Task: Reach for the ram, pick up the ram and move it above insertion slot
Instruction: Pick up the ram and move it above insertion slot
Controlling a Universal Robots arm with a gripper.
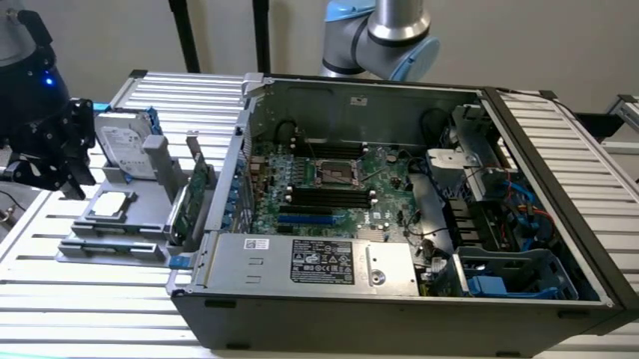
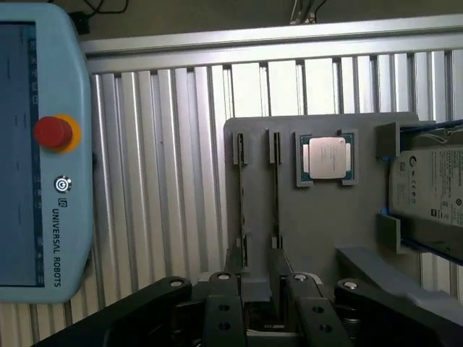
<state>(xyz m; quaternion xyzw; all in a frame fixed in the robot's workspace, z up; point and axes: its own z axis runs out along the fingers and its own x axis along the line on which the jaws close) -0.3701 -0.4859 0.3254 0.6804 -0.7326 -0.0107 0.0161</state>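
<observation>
While the pincer hung spread over the gray holder, the ram stood on edge in it, well apart from the insertion slot in the computer.

Hand, hard drive partly off-frame.

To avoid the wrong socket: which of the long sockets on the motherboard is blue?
The short blue plastic socket, lying between the parallel long black memory sockets and the silver metal power-supply box; the memory sockets beside it are black and longer.
</observation>
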